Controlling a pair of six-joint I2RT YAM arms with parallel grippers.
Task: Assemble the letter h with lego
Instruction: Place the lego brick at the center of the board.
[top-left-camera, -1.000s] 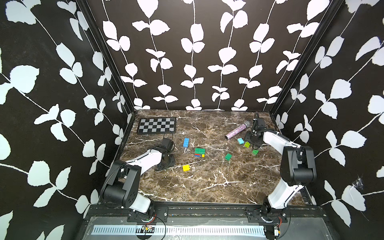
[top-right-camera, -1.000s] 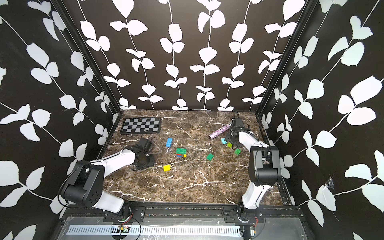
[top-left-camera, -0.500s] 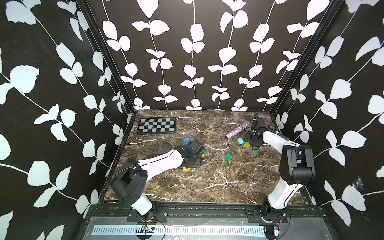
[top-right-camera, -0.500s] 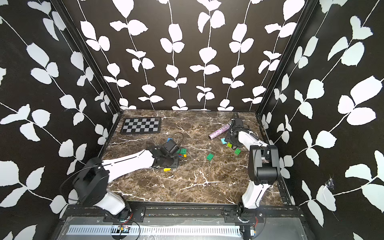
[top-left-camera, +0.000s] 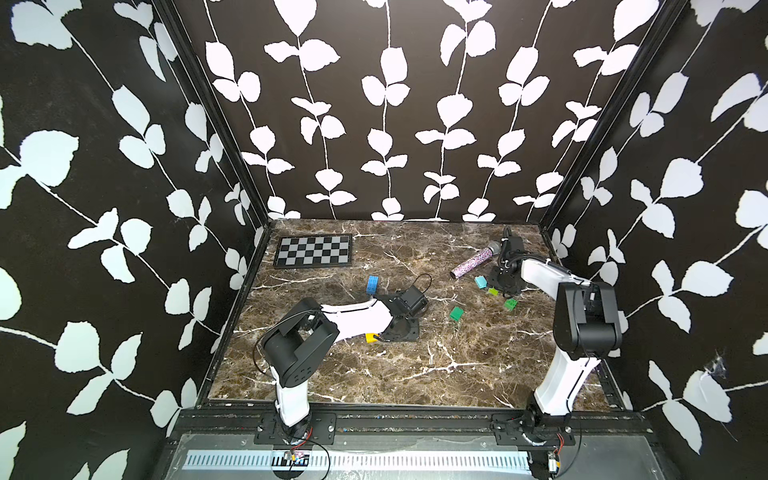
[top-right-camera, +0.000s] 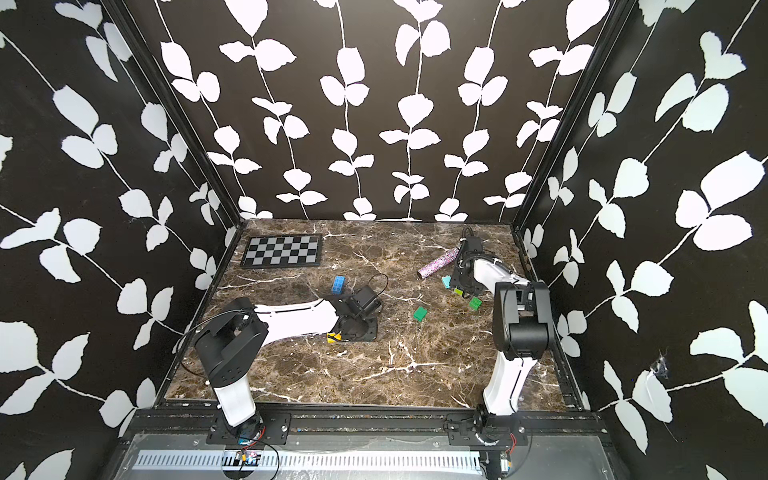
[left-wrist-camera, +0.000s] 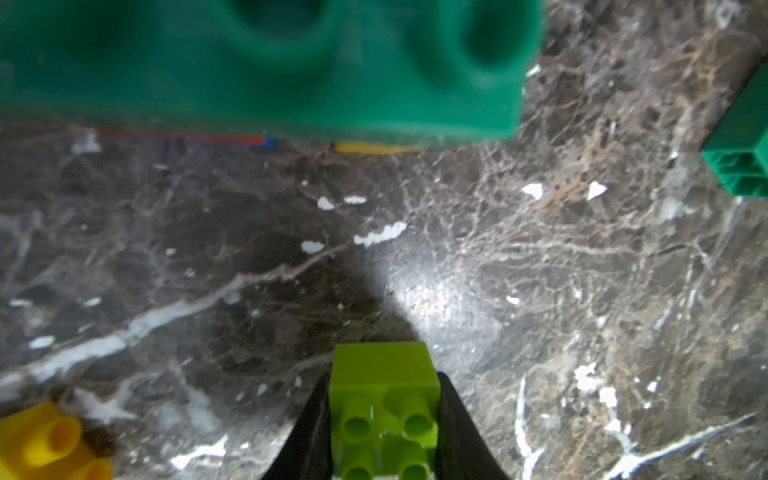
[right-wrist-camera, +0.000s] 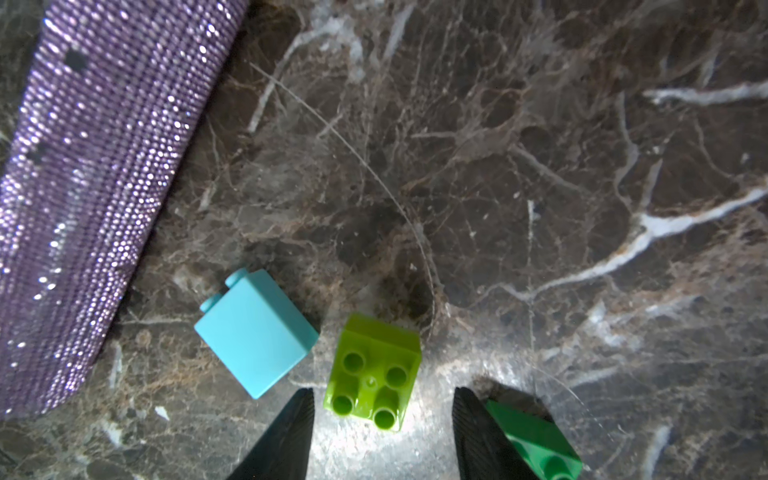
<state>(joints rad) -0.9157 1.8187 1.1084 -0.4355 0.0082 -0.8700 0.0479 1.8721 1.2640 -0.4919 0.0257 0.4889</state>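
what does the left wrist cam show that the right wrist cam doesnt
Left wrist only: a clamped lime brick in the left end effector, a dark green brick close up, and a yellow brick. Right wrist only: the purple microphone, a light blue brick, and the right end effector open, a loose lime brick between its tips. Both: the marble tabletop.

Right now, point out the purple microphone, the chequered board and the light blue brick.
purple microphone (top-left-camera: 471, 264), in a top view, middle of glittery handle.
chequered board (top-left-camera: 314, 252), in a top view, centre squares.
light blue brick (right-wrist-camera: 255, 332), right wrist view, smooth side face.
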